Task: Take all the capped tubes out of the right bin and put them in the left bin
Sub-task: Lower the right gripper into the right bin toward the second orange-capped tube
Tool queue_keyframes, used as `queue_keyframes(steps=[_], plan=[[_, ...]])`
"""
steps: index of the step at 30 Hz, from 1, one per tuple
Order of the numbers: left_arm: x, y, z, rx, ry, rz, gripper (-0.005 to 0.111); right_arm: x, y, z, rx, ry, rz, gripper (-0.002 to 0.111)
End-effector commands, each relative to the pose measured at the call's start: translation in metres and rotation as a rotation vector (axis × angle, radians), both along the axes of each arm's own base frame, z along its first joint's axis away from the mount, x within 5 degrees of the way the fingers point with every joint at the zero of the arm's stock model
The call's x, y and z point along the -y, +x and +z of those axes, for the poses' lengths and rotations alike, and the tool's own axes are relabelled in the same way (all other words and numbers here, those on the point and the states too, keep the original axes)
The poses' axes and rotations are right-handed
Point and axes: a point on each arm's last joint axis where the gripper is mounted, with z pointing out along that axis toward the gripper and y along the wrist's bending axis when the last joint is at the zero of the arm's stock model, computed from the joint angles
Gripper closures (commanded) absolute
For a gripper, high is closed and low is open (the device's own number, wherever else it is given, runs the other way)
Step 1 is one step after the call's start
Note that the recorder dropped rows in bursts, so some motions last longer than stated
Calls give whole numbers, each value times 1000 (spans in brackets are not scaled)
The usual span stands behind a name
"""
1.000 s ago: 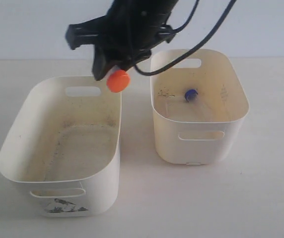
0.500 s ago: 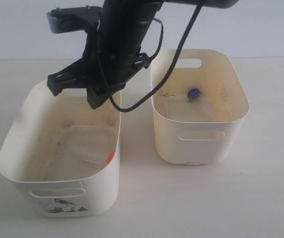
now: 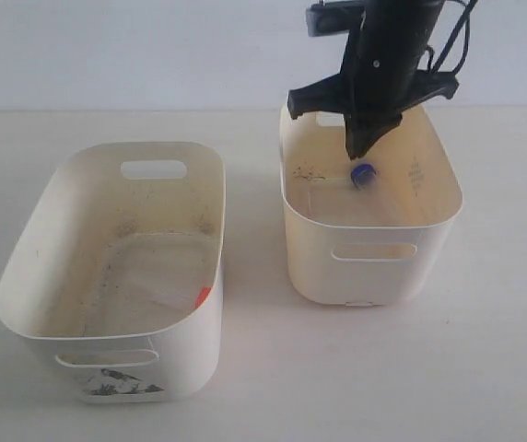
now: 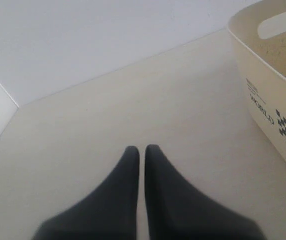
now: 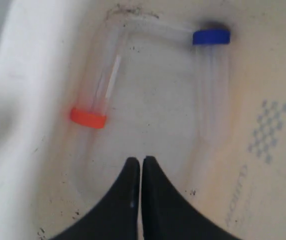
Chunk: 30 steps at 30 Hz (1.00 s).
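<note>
Cream-white plastic for both tubs: the right bin, plain-fronted, standing on a pale counter, and the left bin, with a dark print low on its front, just to the left of it and not touching.

Inside the right bin, on the floor, two capped tubes lying flat. Toward its far wall, a blue-capped tube. Nearer one long side wall, an orange-capped tube, seen in the right wrist view only. Clear bodies faint against the scuffed floor, caps well apart.

Over the far half of the right bin, the right gripper: black, pointing down into the tub, fingertips pressed together with nothing between them, clear of both tubes.

Left of the right bin, down in the left bin, a third tube, showing only as an orange cap against the wall that faces the right bin.

Closed as well, and empty, the left gripper, above bare counter; outside the exterior view, so its place relative to the right bin cannot be told.
</note>
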Motion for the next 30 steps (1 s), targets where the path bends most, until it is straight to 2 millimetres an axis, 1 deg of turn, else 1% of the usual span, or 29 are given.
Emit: queue_keyframes(steps=[1,7,14,18,25,27,30], plan=[[1,0,2,8,-13,-5,102,1,8,-23,-54,-18,-45,107],[1,0,2,8,-13,-5,102,3,15,-56,-135,-42,-77,107],[1,0,2,8,-13,-5,102,1,20,-79,-169,-55,-78,107],[1,0,2,8,-13,-5,102,1,23,-83,-160,-52,-80,107],[1,0,2,8,-13,-5,102,1,26,-97,-178,-48,-91,107],[1,0,2,8,-13,-5,102,3,27,-99,-184,-20,-110,107],[1,0,2,8,-13,-5,102,9,31,-99,-203,77,-156,107]])
